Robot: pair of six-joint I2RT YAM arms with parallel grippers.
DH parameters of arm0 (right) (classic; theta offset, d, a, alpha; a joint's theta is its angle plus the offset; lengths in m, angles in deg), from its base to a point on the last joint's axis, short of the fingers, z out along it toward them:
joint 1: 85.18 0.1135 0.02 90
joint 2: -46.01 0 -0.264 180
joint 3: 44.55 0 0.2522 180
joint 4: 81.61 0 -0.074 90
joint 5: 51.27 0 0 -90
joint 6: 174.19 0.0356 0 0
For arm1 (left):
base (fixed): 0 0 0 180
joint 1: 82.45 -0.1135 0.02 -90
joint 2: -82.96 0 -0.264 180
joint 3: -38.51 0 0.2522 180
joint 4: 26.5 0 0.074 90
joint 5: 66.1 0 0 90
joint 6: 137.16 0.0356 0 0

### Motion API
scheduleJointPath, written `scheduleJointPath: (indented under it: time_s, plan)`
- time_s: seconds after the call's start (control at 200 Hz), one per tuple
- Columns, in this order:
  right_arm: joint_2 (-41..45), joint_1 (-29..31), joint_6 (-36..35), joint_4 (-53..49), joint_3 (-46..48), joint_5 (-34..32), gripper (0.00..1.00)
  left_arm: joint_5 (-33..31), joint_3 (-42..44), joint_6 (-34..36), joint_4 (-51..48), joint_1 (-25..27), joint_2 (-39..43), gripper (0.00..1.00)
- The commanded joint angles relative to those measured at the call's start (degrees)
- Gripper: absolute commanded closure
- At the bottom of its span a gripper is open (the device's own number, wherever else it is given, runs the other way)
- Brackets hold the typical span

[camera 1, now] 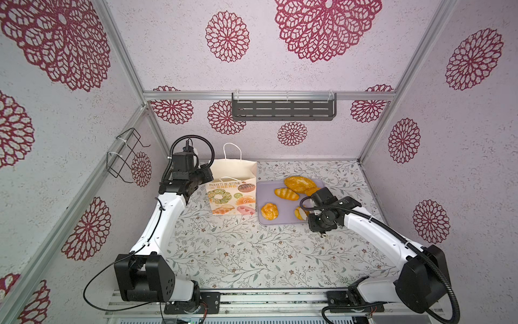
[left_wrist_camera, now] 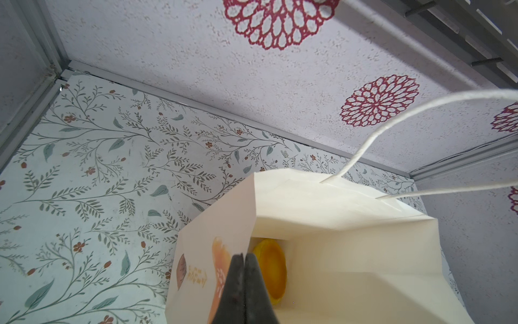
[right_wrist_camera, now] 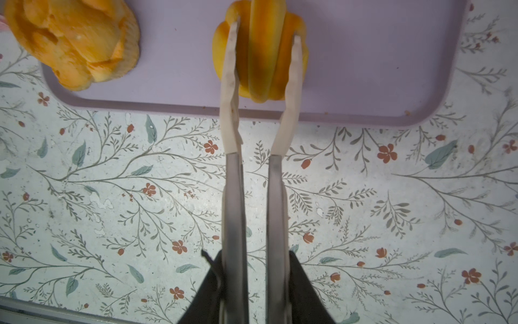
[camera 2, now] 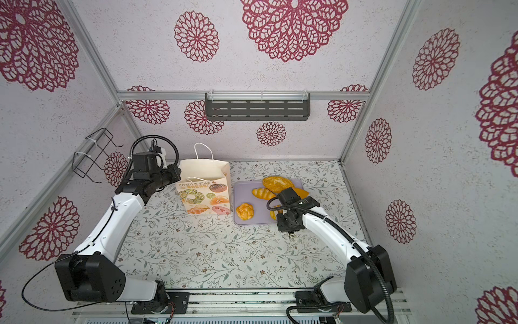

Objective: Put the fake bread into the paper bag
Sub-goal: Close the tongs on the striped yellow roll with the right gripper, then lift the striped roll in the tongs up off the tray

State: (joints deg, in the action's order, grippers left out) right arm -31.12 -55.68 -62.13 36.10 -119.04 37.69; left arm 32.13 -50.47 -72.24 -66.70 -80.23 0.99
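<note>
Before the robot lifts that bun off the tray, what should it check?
1. Right fingers on both sides of the ridged bun: ok.
2. Grip tight enough to lift: cannot tell.
3. Left fingers pinching the bag at its rim: ok.
4. Bag upright, mouth open: ok.
5. Room inside, with one yellow bread at the bottom: ok.
</note>
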Motion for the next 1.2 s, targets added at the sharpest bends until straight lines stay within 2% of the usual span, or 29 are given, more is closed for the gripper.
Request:
scheduleJointPath:
  time_s: [0.0,0.681,1.196]
  plan:
    - [3.4,-0.3,1.6,3.1,-2.1,0.7,0.71,-0.2,0.3,0.7,0.9,0.5,0.5,1.0]
    - [11.7,-0.3,4.6,11.7,-2.2,1.8,0.76,-1.9,0.8,1.1,1.0,1.6,1.6,1.0]
    - [14.2,-0.2,5.5,18.2,-2.5,5.1,0.79,-3.0,1.0,1.4,0.9,2.3,1.7,1.0]
